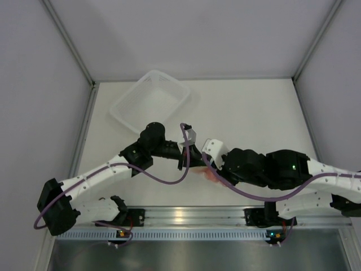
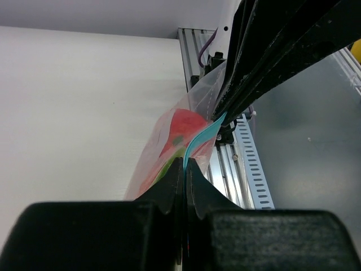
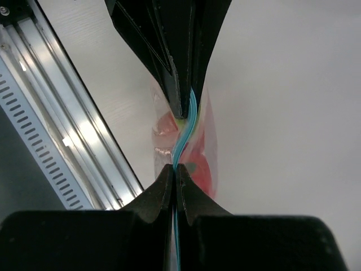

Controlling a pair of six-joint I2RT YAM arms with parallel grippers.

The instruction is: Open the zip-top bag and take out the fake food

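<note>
White table [image 1: 254, 113], basket [image 1: 169, 86] beyond; left pincer [image 2: 185, 169], right pincer [image 3: 174, 172] clamp zip-top bag [image 2: 161, 149].

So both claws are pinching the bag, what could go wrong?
1. The left gripper and the right gripper both pinch the thin blue zip strip edge-on. If either holds both lips together, pulling may only stretch the zip-top bag, not open it.
2. The thin strip could slide out of their grip.
3. The fake food hangs in the bag above the table; once loose, it might roll there.
</note>
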